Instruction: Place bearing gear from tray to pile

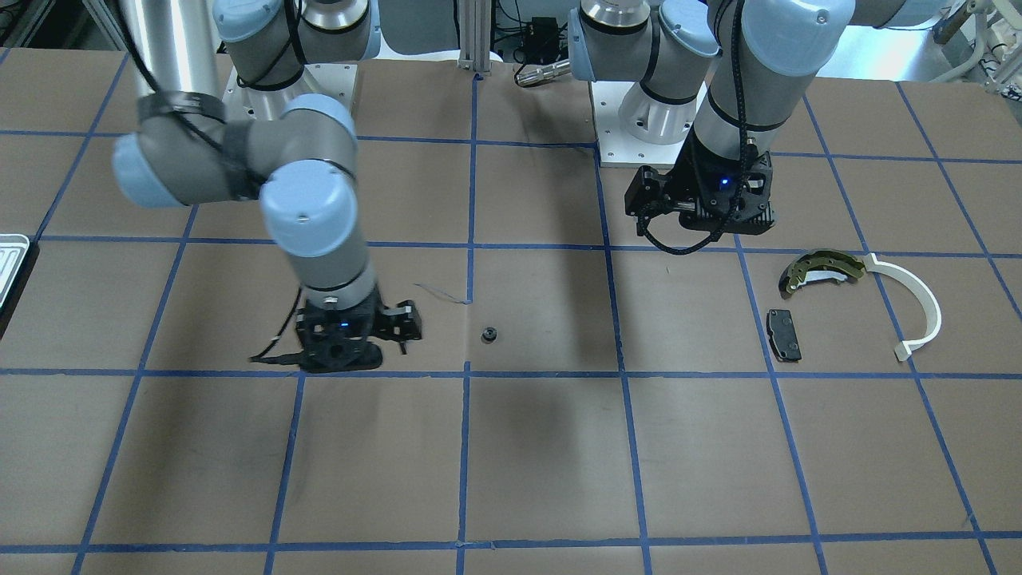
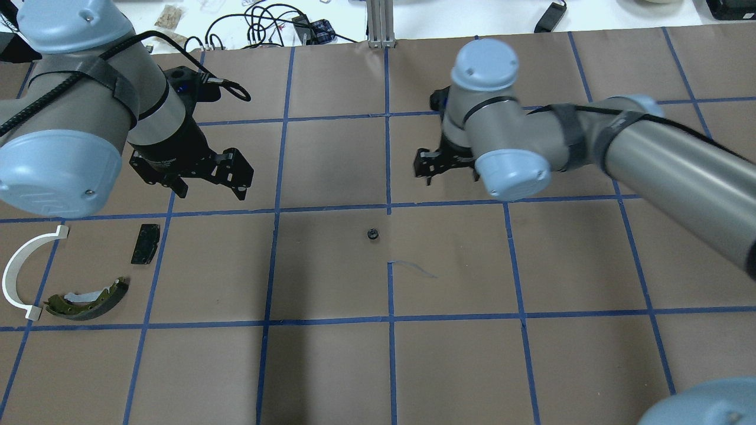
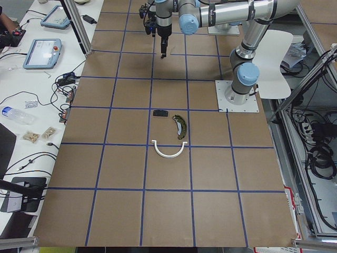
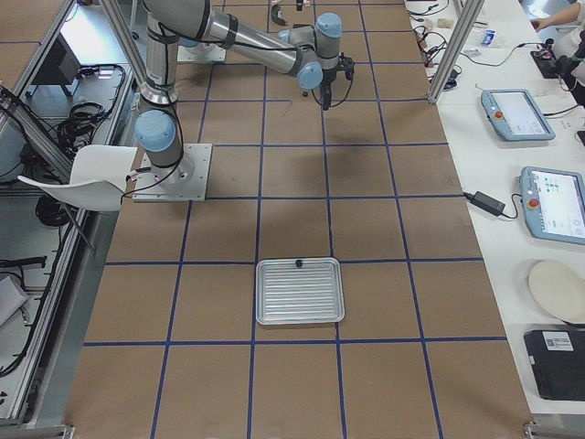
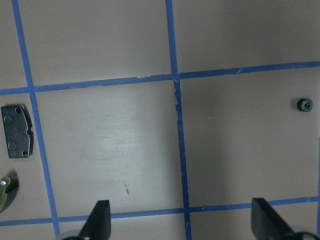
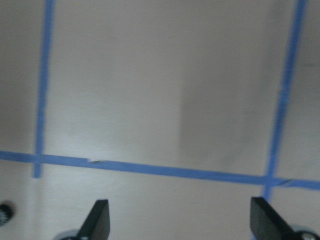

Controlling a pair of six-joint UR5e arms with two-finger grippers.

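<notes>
The bearing gear [image 1: 489,335], small, black and toothed, lies loose on the brown table [image 2: 331,366] near its middle [image 2: 372,234]. It also shows in the left wrist view [image 5: 303,104] and at the right wrist view's edge [image 6: 4,214]. My right gripper [image 1: 343,359] is open and empty, beside the gear. My left gripper [image 2: 209,186] is open and empty, hanging near the pile. The pile consists of an olive brake shoe [image 1: 822,270], a white arc [image 1: 918,307] and a black pad [image 1: 783,335]. The ribbed tray [image 4: 300,302] lies far off on my right, with a small black part [image 4: 298,263] at its far edge.
Blue tape lines grid the table. A thin scrap of wire [image 2: 413,268] lies just short of the gear. The two arm bases [image 1: 647,120] stand at the back. Side benches hold tablets [image 4: 517,113] and cables.
</notes>
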